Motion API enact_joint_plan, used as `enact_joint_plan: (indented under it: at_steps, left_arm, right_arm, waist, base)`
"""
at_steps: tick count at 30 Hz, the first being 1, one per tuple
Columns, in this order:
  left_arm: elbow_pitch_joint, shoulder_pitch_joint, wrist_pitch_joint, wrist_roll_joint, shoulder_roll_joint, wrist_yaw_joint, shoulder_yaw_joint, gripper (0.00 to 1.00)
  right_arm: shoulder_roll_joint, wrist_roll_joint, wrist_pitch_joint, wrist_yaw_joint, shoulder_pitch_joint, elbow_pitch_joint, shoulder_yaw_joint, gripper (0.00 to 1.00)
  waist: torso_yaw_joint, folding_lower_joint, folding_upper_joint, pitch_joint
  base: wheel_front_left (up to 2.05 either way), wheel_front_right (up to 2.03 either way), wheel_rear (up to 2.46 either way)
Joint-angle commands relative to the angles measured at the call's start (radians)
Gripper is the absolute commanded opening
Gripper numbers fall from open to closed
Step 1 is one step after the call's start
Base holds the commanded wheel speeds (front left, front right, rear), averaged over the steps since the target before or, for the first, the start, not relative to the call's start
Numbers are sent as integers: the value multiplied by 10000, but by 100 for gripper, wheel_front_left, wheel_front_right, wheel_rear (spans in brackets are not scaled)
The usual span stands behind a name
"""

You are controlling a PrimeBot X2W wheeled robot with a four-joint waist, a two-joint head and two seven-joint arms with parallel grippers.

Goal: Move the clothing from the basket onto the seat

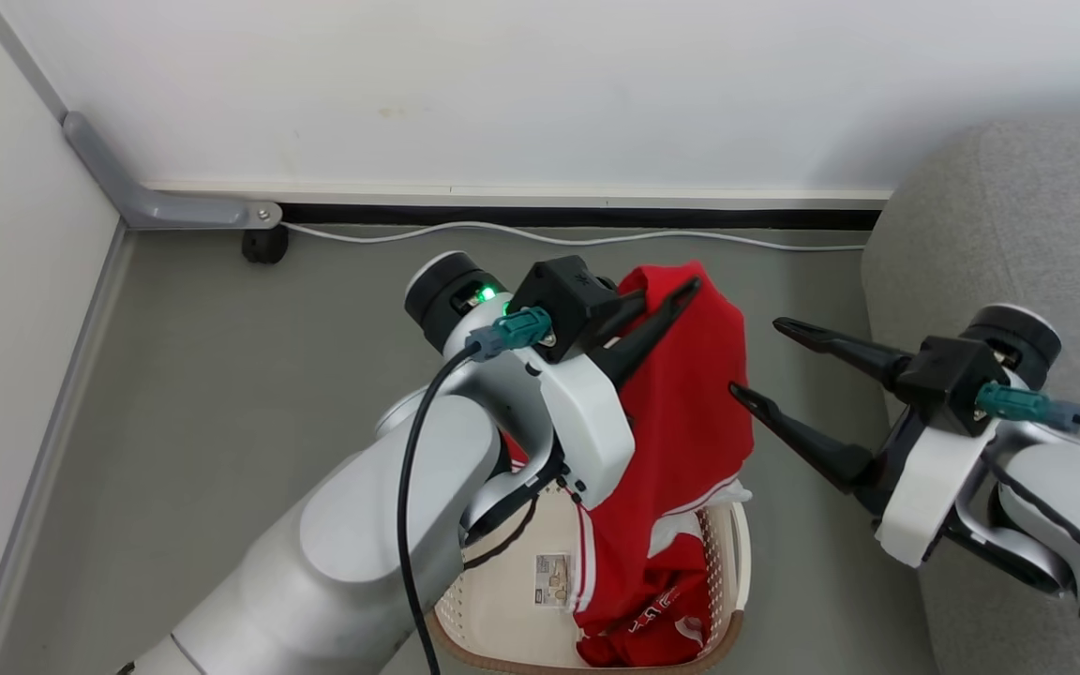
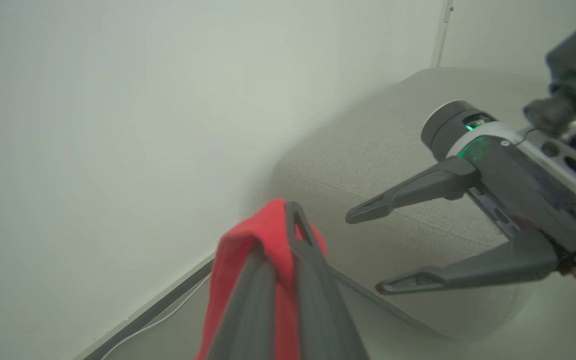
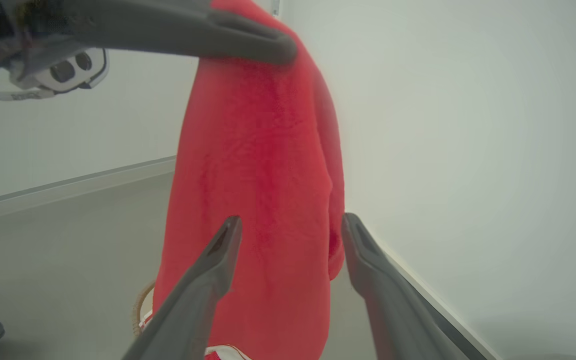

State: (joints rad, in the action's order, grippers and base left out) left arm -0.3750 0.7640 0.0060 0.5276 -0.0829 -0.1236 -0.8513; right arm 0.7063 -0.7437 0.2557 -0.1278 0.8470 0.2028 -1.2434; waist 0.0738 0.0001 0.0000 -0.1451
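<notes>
Above the basket (image 1: 501, 600), red white-striped clothing (image 1: 690, 412) hangs limp.

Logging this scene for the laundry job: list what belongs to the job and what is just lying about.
Job:
- red garment, lifted
- left gripper, shut on it
- right gripper, open
- more red clothes
- basket
- sofa

Lying about:
- white cable by the wall
- grey bracket
- black knob
</notes>
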Motion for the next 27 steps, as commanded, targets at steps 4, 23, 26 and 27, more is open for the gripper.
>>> enact_joint_plan:
  at_steps: [4, 23, 26, 27]
  left_arm:
    - [427, 662, 34, 573, -132, -68, -47, 0]
    - [61, 1239, -565, 1506, -17, -70, -1195, 0]
    - [-75, 1235, -685, 1601, 1, -70, -1293, 0]
    - [-112, 1235, -742, 1626, 5, -70, -1306, 0]
  right_arm:
    - [226, -228, 61, -29, 376, 102, -197, 100]
    - [-885, -107, -707, -29, -911, 558, -367, 0]
    - [-910, -250, -479, -29, -951, 637, -367, 0]
    - [-903, -332, -361, -29, -920, 676, -367, 0]
  waist:
    - [201, -1, 0, -78]
    - [839, -1, 0, -39]
    - [813, -1, 0, -29]
    - [790, -1, 0, -38]
  base:
    - [0, 0, 0]
    - [0, 0, 0]
    - [0, 0, 0]
    - [0, 0, 0]
